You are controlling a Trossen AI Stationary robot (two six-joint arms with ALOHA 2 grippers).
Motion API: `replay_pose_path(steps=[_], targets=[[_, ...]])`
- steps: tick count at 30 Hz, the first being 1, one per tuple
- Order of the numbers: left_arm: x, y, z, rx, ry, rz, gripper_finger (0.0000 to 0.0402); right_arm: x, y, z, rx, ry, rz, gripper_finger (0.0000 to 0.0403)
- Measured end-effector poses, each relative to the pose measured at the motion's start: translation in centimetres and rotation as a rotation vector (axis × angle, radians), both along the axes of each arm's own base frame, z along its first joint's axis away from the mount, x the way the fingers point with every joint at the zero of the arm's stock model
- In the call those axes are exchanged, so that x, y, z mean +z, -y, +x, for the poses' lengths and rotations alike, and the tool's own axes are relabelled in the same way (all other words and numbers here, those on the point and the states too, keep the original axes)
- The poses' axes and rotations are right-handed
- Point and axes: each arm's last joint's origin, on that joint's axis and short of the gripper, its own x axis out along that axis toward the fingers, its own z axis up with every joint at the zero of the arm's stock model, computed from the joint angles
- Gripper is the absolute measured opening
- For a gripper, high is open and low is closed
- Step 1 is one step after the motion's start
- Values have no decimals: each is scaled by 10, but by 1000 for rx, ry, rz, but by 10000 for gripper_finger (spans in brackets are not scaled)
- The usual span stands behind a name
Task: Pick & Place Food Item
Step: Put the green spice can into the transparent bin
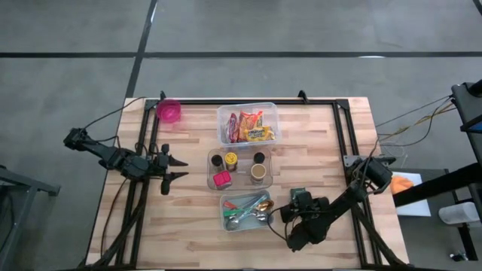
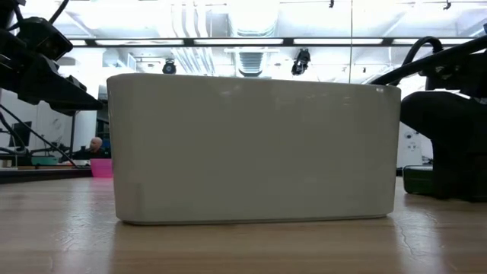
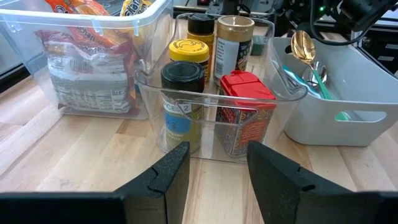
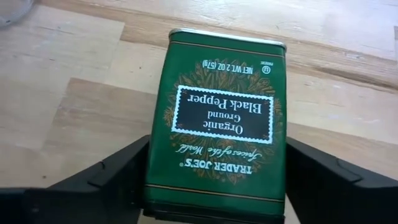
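Green pepper tin (image 4: 214, 124) betw right gripper (image 4: 214, 180) fingers, over wood table (image 1: 188, 226).

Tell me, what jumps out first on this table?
Three bins run down the table's middle: a clear tub of snack packets farthest back, a clear bin of spice jars, then a grey bin of cutlery. Beside the cutlery, the right gripper straddles a green black pepper tin. A pink cup sits at the far-left corner.
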Motion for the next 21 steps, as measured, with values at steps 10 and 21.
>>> replay_pose_path(steps=[10,21], targets=[[0,0,0,0,0,0,164,0,0,0,0,-2,-1,281],[0,0,0,-1,0,0,163,0,0,0,1,-2,0,291]])
